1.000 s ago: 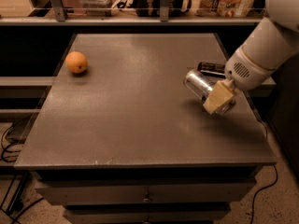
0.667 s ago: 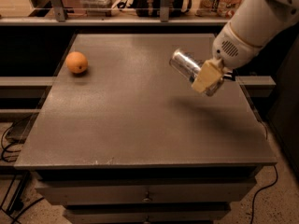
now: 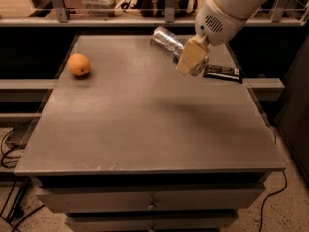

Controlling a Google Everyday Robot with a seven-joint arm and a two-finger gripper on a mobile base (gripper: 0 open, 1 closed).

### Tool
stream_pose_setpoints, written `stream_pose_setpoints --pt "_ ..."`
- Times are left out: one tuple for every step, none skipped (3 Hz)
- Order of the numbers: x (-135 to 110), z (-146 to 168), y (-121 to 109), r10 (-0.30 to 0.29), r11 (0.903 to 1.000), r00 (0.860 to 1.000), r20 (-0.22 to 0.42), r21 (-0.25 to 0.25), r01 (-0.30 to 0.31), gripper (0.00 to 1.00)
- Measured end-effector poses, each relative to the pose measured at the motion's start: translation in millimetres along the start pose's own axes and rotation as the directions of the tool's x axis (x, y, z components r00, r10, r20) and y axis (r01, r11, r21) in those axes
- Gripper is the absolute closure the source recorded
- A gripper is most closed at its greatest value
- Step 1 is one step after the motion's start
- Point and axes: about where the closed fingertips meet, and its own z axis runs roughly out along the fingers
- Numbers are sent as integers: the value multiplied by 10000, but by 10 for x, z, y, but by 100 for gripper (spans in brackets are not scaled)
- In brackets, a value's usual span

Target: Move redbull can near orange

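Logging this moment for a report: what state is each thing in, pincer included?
pincer: over the table's right rear, shut on the redbull can.
redbull can: lifted off the table, tilted.
orange: resting on the table, left rear, untouched.
black wrapped bar: lying flat near the table's right edge.

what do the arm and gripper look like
The arm is a smooth, rounded white shell with a patch of small dark vent holes. The gripper, over the far right of the table, has flat cream-tan jaws. No cables show.
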Motion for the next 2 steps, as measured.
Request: stream_pose_setpoints --pt "-140 105 47 -190 9997 9997 123 -117 192 100" --pt "-479 358 15 -791 9967 9968 147 -193 794 100"
